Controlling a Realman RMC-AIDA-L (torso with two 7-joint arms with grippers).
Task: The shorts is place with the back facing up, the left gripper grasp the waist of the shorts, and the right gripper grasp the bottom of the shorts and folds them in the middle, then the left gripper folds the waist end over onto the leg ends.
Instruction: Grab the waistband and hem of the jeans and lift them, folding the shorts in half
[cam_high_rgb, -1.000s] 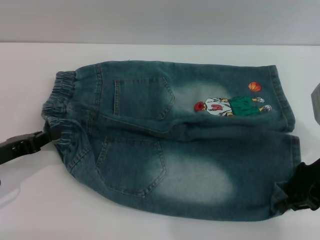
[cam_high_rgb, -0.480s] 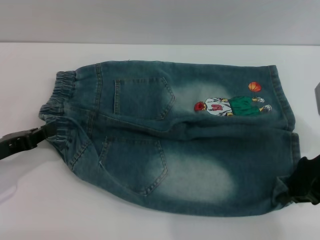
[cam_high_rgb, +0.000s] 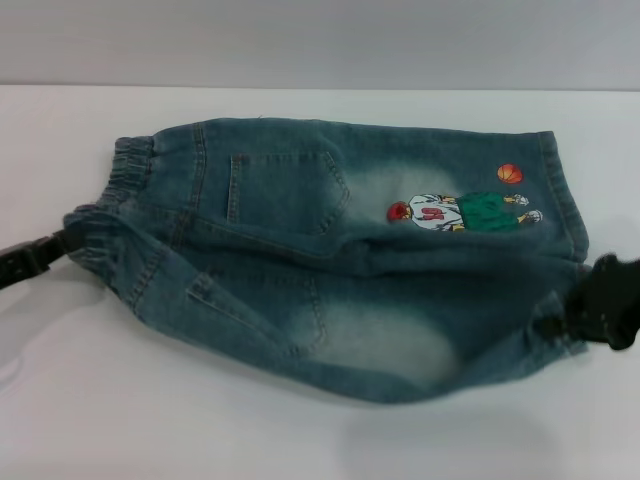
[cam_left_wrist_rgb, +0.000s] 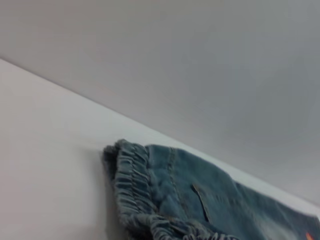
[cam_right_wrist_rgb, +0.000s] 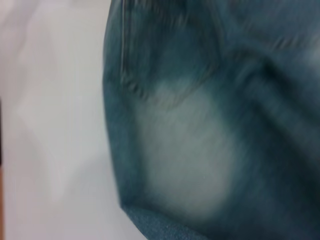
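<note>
Blue denim shorts (cam_high_rgb: 330, 250) lie back up on the white table (cam_high_rgb: 320, 440), with the elastic waist (cam_high_rgb: 122, 185) at the left and the leg ends at the right. A cartoon figure print (cam_high_rgb: 455, 212) marks the far leg. My left gripper (cam_high_rgb: 62, 245) is shut on the near corner of the waist. At the right, my right gripper (cam_high_rgb: 568, 322) is shut on the hem of the near leg. Between the two, the near edge hangs raised off the table. The left wrist view shows the gathered waist (cam_left_wrist_rgb: 135, 180). Faded denim (cam_right_wrist_rgb: 200, 130) fills most of the right wrist view.
Bare white table (cam_high_rgb: 90, 400) runs in front of the shorts and to both sides. A grey wall (cam_high_rgb: 320, 40) rises behind the table's far edge.
Both grippers have risen and moved toward the far side, lifting the near edge of the shorts. The near leg and near pocket now slope upward, and the waist corner is pulled up.
</note>
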